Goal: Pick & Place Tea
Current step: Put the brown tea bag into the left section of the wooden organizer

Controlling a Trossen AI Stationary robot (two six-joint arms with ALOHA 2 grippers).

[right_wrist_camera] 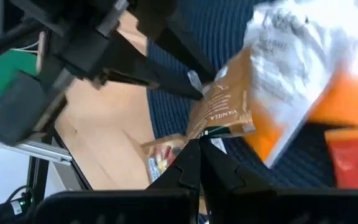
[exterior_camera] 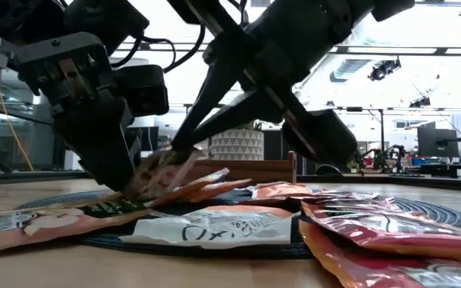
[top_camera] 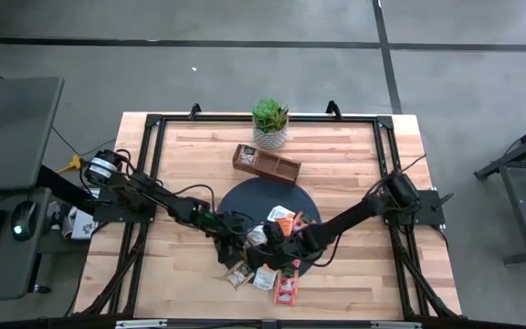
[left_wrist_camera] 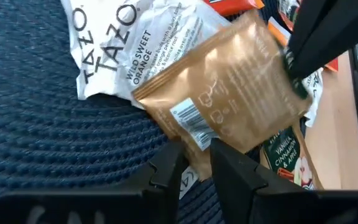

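1. Sachet (left_wrist_camera: 229,99) of tan-brown foil, square, creased, barcode on one face, is lifted just above the dark round mat (top_camera: 245,196) near its front edge.
2. Left gripper (left_wrist_camera: 194,155) is part open at one edge of it; right gripper (right_wrist_camera: 199,144) is clamped on the opposite edge.
3. Other tea packets (exterior_camera: 214,228), white, orange and red, lie on the mat and the table (top_camera: 354,155).
4. Both arms hide the held sachet from above.
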